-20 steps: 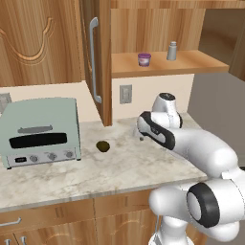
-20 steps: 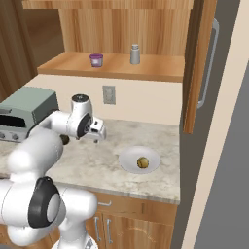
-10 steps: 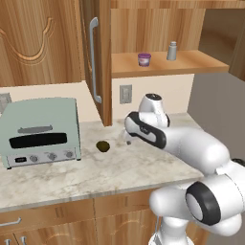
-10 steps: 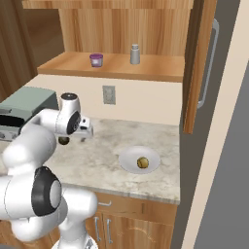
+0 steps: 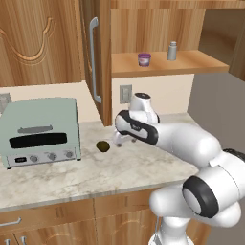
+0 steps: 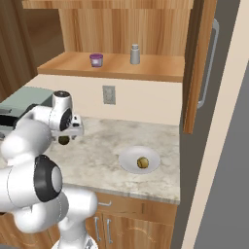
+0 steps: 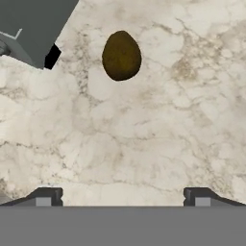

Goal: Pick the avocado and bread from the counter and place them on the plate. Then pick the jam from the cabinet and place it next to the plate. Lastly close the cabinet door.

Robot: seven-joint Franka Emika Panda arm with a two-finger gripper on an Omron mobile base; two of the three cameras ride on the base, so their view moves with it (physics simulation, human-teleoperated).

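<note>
Since a second ago, the white arm has swung left across the counter [image 5: 72, 179], and its gripper [image 5: 118, 139] now hangs just right of the avocado [image 5: 102, 145], jaws spread wide and holding nothing.

One avocado lies on the bare stone between the toaster oven [image 5: 40, 130] and the gripper. In the hand view the avocado [image 7: 121, 55] is an egg-shaped oval with its long axis running roughly up and down the picture, the narrower end toward the top, well ahead of the two dark fingertips [image 7: 45, 196]. A grey corner of the toaster oven is cut off at that view's upper left.

One white plate [image 6: 127, 163] sits to the right on the counter, carrying one tan bread [image 6: 142, 162] lump.

On the cabinet [image 5: 158, 28] shelf stand one purple jam [image 5: 144, 59] jar and one grey shaker bottle [image 5: 172, 50], apart from each other. Two cabinet doors stand open, edge-on, their silver bar handles upright.

From the right base view the avocado [image 6: 63, 140] is mostly visible just below the hand.
</note>
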